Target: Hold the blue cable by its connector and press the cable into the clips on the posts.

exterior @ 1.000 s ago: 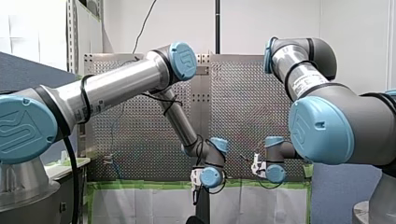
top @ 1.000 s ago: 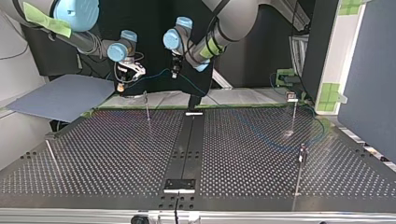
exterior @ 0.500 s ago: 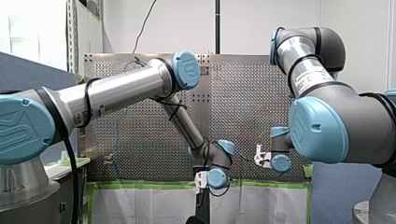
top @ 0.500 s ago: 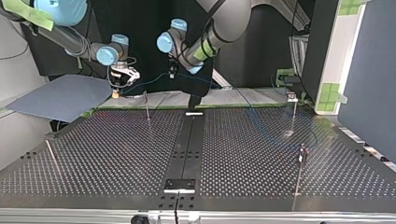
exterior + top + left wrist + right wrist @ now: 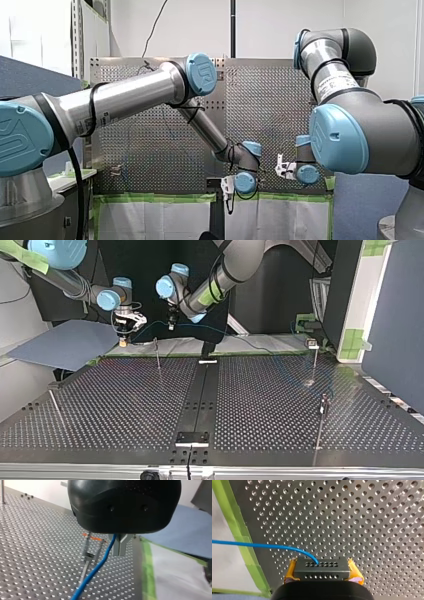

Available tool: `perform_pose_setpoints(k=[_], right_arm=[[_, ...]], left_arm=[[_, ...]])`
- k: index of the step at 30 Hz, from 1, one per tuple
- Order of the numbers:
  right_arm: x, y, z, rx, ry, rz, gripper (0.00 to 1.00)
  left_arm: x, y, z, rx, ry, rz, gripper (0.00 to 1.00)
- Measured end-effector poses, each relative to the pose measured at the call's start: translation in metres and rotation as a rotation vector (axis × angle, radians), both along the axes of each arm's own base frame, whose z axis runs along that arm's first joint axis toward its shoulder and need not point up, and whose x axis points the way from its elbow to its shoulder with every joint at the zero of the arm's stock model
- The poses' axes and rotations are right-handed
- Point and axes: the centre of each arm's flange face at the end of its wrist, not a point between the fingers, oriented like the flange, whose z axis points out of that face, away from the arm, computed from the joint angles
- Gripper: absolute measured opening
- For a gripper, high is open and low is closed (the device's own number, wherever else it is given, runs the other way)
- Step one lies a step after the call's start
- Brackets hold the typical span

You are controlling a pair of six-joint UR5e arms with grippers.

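Steadily now: with your right gripper (image 5: 323,573) clamped on the grey perforated connector block (image 5: 322,566) and your left gripper (image 5: 119,552) pinching the thin blue cable (image 5: 99,565) just beside the orange-tipped metal post clip (image 5: 89,555), keep it taut and press straight in.

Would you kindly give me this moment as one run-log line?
right pincer shut on connector | left pincer shut on blue cable | cable beside clip, not seated

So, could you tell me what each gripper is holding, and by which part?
My right gripper holds the blue cable by its connector; my left gripper grips the cable's run, further along.
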Motion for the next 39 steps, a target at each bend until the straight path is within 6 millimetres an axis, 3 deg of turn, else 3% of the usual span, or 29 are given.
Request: perform_pose_setpoints(k=[10, 18, 24, 29, 39], right_arm=[[0.000, 0.003, -0.001, -0.024, -0.026, 0.079, 0.00], [-0.011, 0.005, -0.001, -0.055, -0.061, 0.122, 0.00], [-0.018, 0.000, 0.012, -0.094, -0.070, 0.152, 0.00], [-0.017, -0.002, 0.021, -0.114, -0.089, 0.189, 0.00], [-0.013, 0.000, 0.022, -0.106, -0.114, 0.233, 0.00]], left_arm=[[0.030, -0.002, 0.025, 0.049, -0.062, 0.084, 0.00], [0.029, 0.012, 0.009, 0.149, -0.065, 0.117, 0.00], [0.026, 0.015, -0.006, 0.208, -0.064, 0.104, 0.00], [0.026, 0.015, -0.008, 0.230, -0.068, 0.093, 0.00], [0.029, 0.006, -0.003, 0.163, -0.072, 0.074, 0.00]])
